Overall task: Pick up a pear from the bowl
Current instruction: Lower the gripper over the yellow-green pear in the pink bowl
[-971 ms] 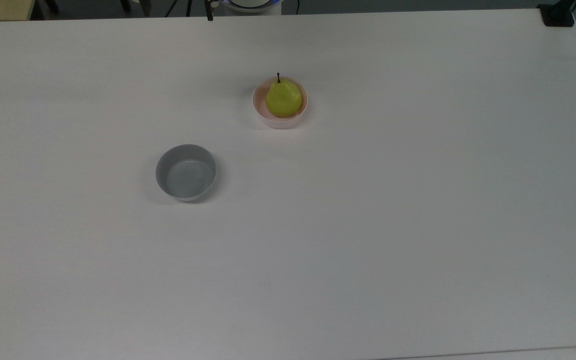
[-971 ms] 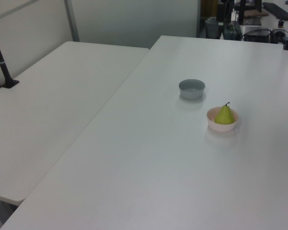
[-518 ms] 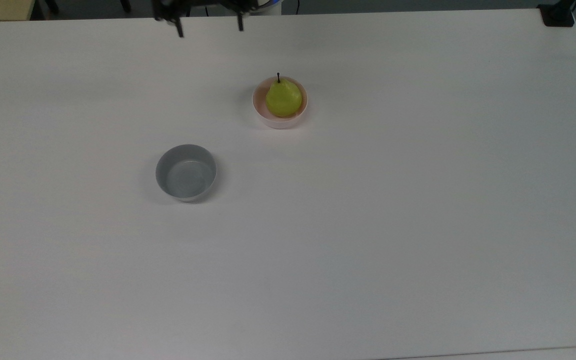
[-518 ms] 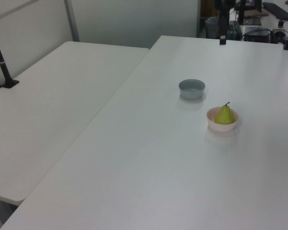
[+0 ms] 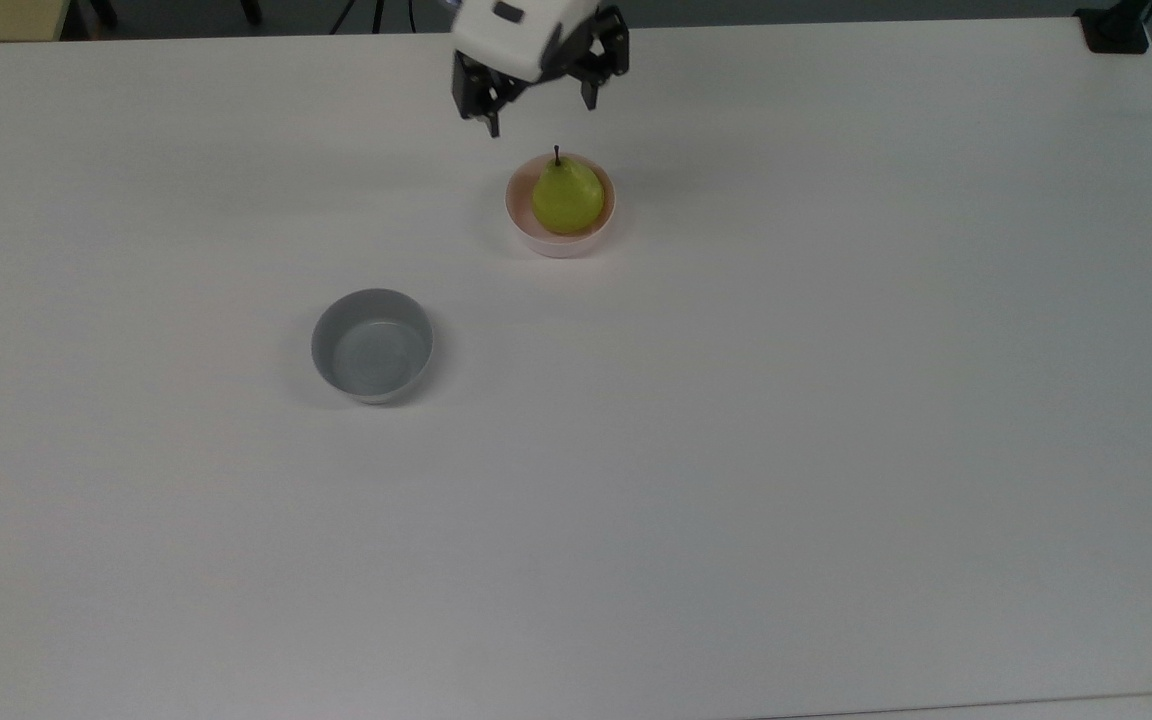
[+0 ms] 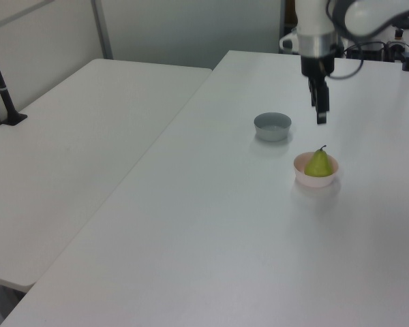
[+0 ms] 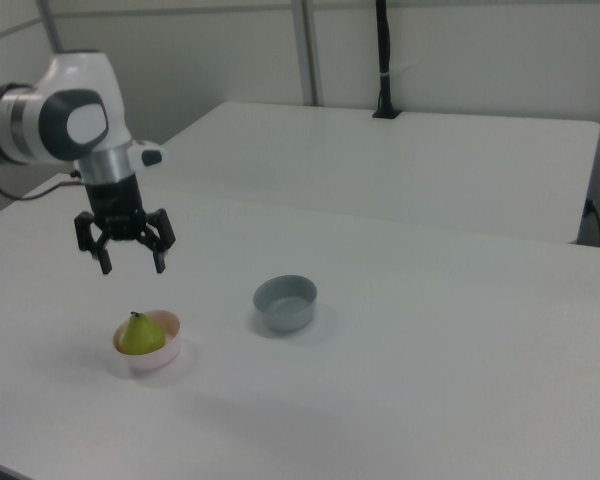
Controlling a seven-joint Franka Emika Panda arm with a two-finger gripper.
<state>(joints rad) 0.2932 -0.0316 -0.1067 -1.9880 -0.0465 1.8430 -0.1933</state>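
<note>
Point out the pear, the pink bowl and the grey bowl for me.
pear [image 5: 568, 198], top view, middle of its body.
pink bowl [image 5: 524, 228], top view, rim toward the top view's left.
grey bowl [image 7: 280, 314], right view, outer wall.

No legible text, label, brand, number or sign found on any surface inspected.
</note>
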